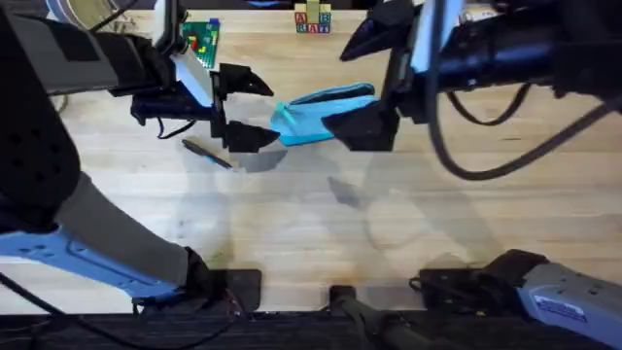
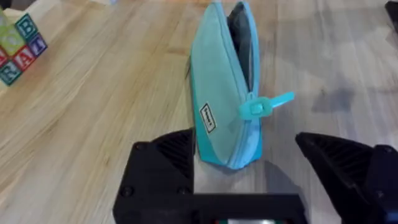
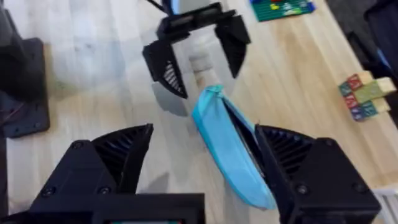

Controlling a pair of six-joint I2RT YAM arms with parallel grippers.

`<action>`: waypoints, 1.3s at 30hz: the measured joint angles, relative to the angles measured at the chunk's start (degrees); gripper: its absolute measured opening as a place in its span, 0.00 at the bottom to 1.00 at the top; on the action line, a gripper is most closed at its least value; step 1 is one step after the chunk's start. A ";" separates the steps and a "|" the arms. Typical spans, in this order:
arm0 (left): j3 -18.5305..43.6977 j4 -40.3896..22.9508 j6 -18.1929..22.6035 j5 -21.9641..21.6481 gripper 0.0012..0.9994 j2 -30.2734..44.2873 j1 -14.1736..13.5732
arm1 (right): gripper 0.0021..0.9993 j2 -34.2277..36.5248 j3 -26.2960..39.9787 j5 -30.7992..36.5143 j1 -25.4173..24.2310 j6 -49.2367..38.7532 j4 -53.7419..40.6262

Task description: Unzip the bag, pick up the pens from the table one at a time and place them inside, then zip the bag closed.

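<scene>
- Light blue fabric marks the bag [image 1: 326, 112], a soft boat-shaped pouch lying on the far middle of the pale wood surface [image 1: 311, 224], between the two hands.
- Its zip is open along most of its length; the left wrist view shows a dark grey lining and a flat turquoise pull tab [image 2: 264, 106] sticking out near the closer tapered end.
- The left hand [image 2: 249, 180] is spread wide and grasps nothing, its black fingers flanking that end of the bag.
- The right hand [image 3: 205, 168] is likewise released and empty, straddling the opposite end.
- One pen [image 1: 207, 154], a thin dark stick, lies on the surface just beside the left hand and near the bag; I cannot tell whether any pens are inside.
- Judgement: unzipping looks done, and the step in hand is fetching a pen.
- The next move likely calls for the left hand to drop over the pen, pinch it across its narrow shaft, and steer it tip-first into the slim opening, which may sag shut since the cloth is limp.
</scene>
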 joint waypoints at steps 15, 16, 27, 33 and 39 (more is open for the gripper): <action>0.20 -7.01 -1.89 -9.20 1.00 -16.98 2.27 | 0.99 -3.06 0.00 0.02 -8.05 1.66 -3.44; 0.20 -7.28 -2.75 -9.93 0.99 -18.00 2.27 | 0.97 -3.06 0.00 0.02 -8.53 1.66 -3.62; 0.20 -7.93 -15.88 -14.73 0.99 -28.15 2.27 | 0.04 -3.06 0.00 0.04 -12.39 2.18 -4.26; 0.20 -11.47 -18.88 -16.88 0.99 -33.66 2.27 | 0.03 -3.06 0.00 0.11 -12.94 -0.20 -7.56; 0.20 -17.00 -19.87 -19.71 0.99 -39.05 2.27 | 0.03 -3.06 0.00 0.22 -12.94 -9.69 -11.28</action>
